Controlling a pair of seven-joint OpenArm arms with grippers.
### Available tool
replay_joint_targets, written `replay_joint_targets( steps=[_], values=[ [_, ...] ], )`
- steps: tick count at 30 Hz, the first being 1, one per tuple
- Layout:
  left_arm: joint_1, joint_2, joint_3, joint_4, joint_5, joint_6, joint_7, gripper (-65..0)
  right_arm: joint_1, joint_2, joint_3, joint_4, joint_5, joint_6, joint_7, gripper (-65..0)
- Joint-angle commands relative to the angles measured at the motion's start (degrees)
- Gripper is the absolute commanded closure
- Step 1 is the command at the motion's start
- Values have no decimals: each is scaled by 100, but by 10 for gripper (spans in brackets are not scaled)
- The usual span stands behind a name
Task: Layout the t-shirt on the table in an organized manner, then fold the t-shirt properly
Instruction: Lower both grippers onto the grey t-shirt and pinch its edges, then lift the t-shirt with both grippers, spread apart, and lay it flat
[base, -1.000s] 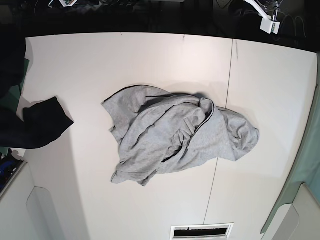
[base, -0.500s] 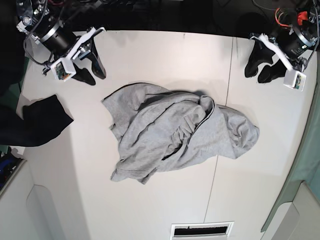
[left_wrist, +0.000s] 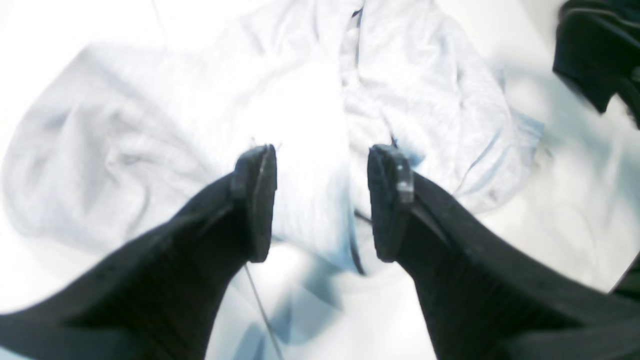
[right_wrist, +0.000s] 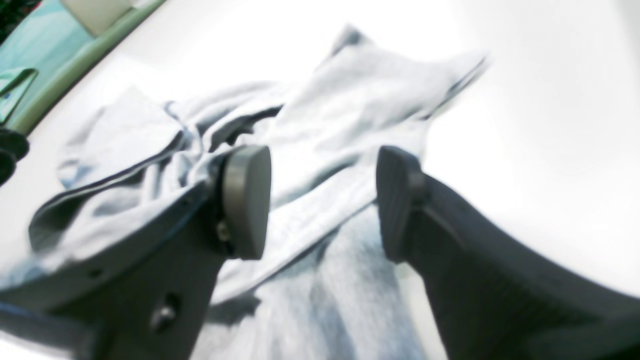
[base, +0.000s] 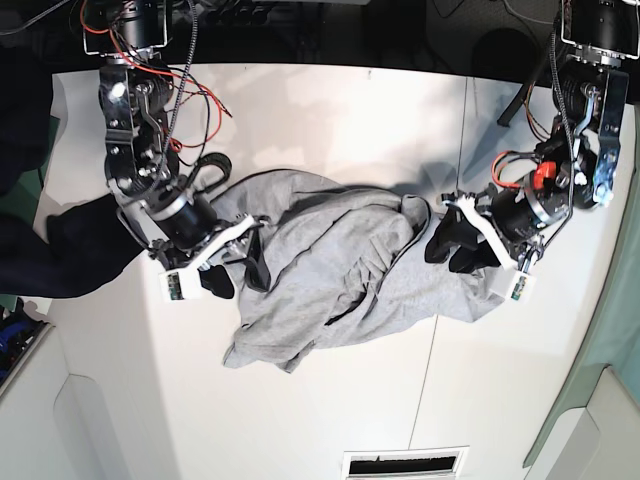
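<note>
Between both parted hands: crumpled t-shirt (base: 340, 270), left hand (base: 452, 250), right hand (base: 238, 272).

The base view looks straight down on the whole table (base: 330, 110). Both wrist views sit close, facing past their fingers onto the t-shirt (left_wrist: 150, 115), the part all three views share.

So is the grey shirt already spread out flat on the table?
No, the t-shirt lies crumpled in a heap of folds on the table.
</note>
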Motion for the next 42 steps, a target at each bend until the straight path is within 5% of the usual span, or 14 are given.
replay_joint_targets(
  steps=[1,12,19,24,30,34,39,42],
  values=[
    [-240,-68,26,-92,37,4,-122,-321,262,-96,11,-118,-26,33,138,-330],
    [-660,157,361,-824,-302,-4,122,-321,688,-249,15,-1113,-306,-380,142,-330],
    [-678,494,669,-1147,511,24,-247,-321,581,-249,15,-1123,-450,-542,138,-330],
    [-680,501,868,-1467,844,778,-667,-277,586,-251,15,-1270,-450,-544,142,-321],
    [-791,485,868,-1456,815,776,-660,-1,599,-302,15,-1537,-433,-501,168,-136],
    [-837,485,857,-1403,767,776,-660,0,610,-297,15,-1534,-699,-142,732,0],
    [-837,485,291,-1196,372,750,-682,0,763,-293,15,-1493,-1370,15,1121,0],
    [-835,481,-341,-997,-44,247,-579,0,763,-245,55,-1200,-1375,17,1117,0]
  ],
)
